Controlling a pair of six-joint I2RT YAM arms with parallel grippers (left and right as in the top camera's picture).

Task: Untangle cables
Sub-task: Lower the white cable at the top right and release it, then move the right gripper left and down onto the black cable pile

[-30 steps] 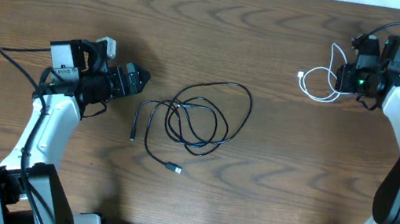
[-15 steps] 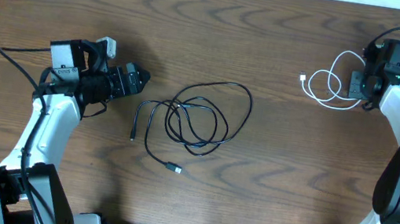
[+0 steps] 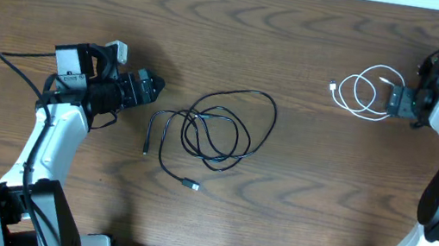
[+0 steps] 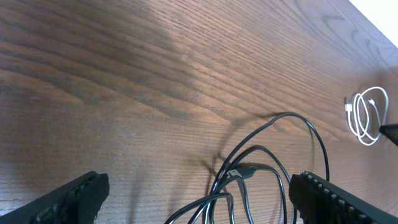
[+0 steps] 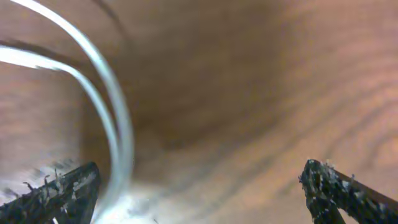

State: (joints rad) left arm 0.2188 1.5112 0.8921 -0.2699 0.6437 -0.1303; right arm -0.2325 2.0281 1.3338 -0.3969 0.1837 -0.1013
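White cable [image 5: 126, 134]: small loose coil lying right at the tips of the right gripper [image 3: 390, 100]. In the wrist view a strand curves between the spread fingers, close to the one on the left of the picture. The view is blurred, so I cannot tell whether strand and finger touch. The jaws stand wide and nothing is clamped.

Black cable [image 3: 197, 124]: looped over itself several times, flat on the table [image 3: 296, 196], near and ahead of the left gripper [image 3: 150, 88] and well apart from the right one. The left jaws are likewise spread and empty, with the nearest black loops lying between and beyond the fingertips in its wrist view.

Risks, as I judge them:
- If the right arm backs off with that strand against a finger, the finger could hook the strand and drag the white coil out of shape, or back toward the black one.
- A left pinch where the black strands cross would likely catch two at once, and pulling then tightens the tangle rather than opening it.
- Hauling on a plug end could draw it through a loop and set a knot.
- The cord is thin and lies flat on the wood, so closing fingers may skid over it and come up empty.
- A long pull on the black cable toward the right gripper's side could lay it over the white coil again.
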